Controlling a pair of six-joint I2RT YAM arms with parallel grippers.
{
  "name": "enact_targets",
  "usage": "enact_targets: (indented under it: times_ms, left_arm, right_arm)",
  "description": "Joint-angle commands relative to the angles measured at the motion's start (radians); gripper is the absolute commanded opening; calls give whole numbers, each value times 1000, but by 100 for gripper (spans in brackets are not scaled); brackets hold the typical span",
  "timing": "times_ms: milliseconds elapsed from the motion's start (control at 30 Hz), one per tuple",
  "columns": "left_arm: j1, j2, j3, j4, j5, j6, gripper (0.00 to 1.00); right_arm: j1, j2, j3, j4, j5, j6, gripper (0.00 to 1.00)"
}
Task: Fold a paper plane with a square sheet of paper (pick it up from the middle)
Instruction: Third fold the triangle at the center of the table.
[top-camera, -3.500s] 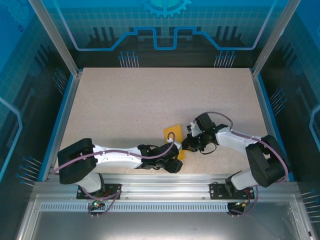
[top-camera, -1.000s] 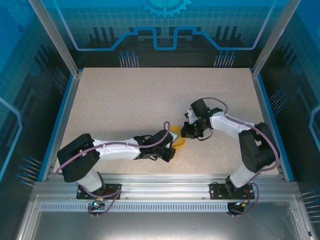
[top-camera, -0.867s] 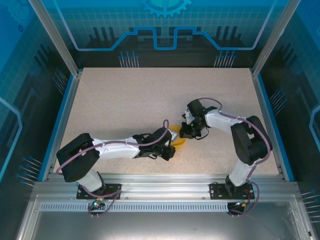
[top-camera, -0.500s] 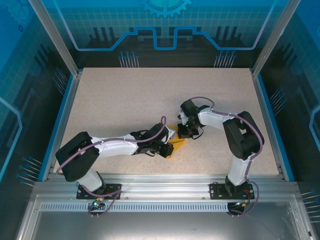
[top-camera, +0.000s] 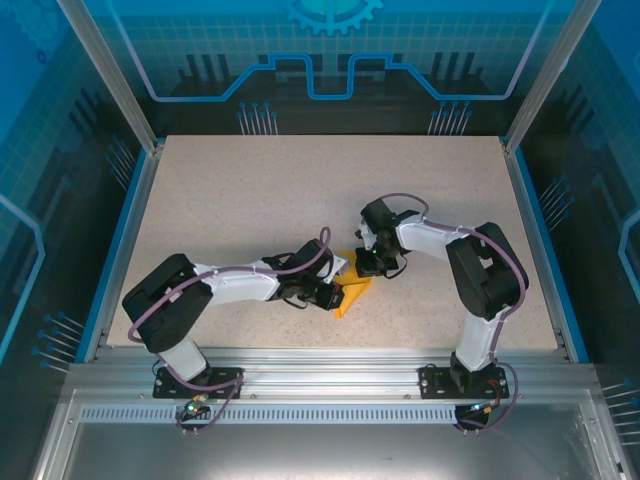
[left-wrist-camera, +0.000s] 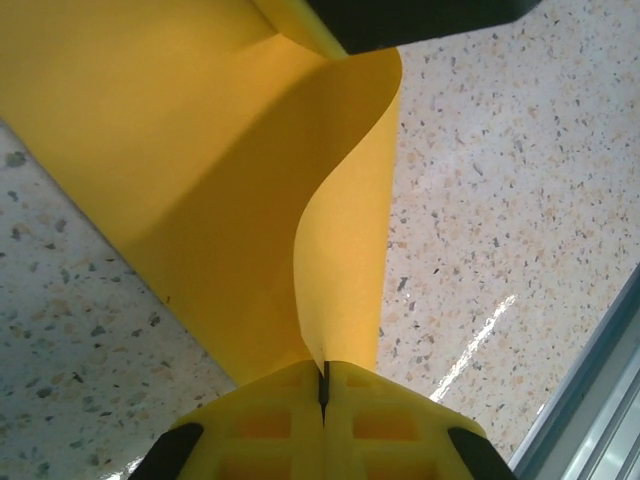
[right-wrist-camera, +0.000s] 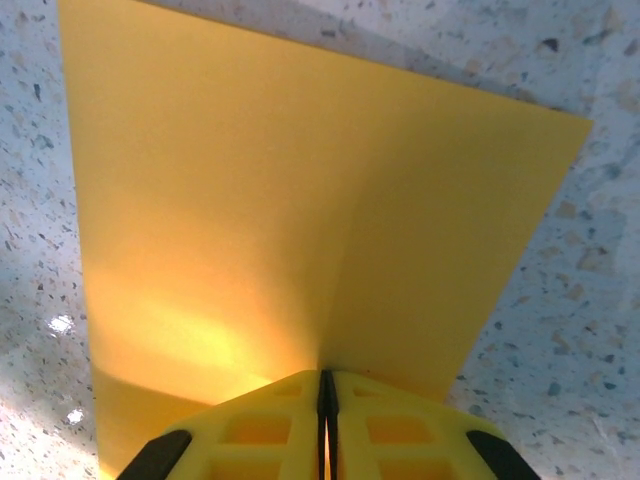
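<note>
Yellow paper (top-camera: 352, 291) lies curled at the near middle of the table (top-camera: 250, 200), left tool (left-wrist-camera: 325, 385) clamped on its edge and right tool (right-wrist-camera: 326, 385) still part open over it; best to line edges up squarely and crease without tugging.

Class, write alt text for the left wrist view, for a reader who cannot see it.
Two yellow fingers, shut at the bottom edge, pinch a sheet of orange-yellow paper that curls upward in a soft S-bend over a speckled table. A black part overlaps the paper's top.
</note>
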Motion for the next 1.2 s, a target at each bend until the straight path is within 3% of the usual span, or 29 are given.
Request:
enact_targets:
  times_ms: [0,1167]
  left_arm:
    - [25,-2,25,-11,41,36,0]
    - [88,110,78,-39,109,111,0]
  right_arm:
    - [9,9,30,-43,-6,-13,12]
    - [8,44,71,-78,-1,-11,13]
